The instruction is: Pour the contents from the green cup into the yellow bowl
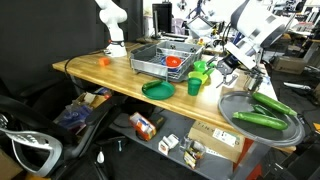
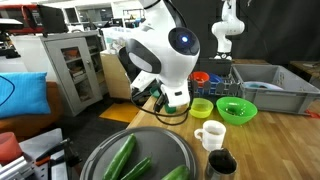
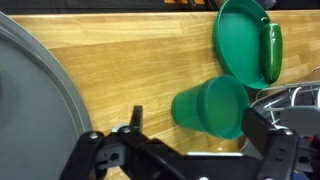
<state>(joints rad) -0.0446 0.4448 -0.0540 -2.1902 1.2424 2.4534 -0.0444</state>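
In the wrist view the dark green cup (image 3: 212,105) stands on the wooden table (image 3: 110,70), seen from above at a slant. My gripper (image 3: 198,118) is open, with one finger on each side of the cup; the right finger is close to its rim and I see no firm grip. What the cup holds does not show. In an exterior view the cup (image 1: 194,87) stands next to the green plate, with my gripper (image 1: 222,68) just above and beside it. The yellow bowl (image 2: 201,107) sits on the table by the arm, next to a brighter green bowl (image 2: 236,110).
A flat green plate (image 3: 247,40) lies beyond the cup. A grey round tray (image 1: 262,108) with cucumbers is at the table's end. A dish rack (image 1: 160,57) holds a red bowl (image 1: 173,62). A white mug (image 2: 211,135) and a dark cup (image 2: 221,165) stand near the tray.
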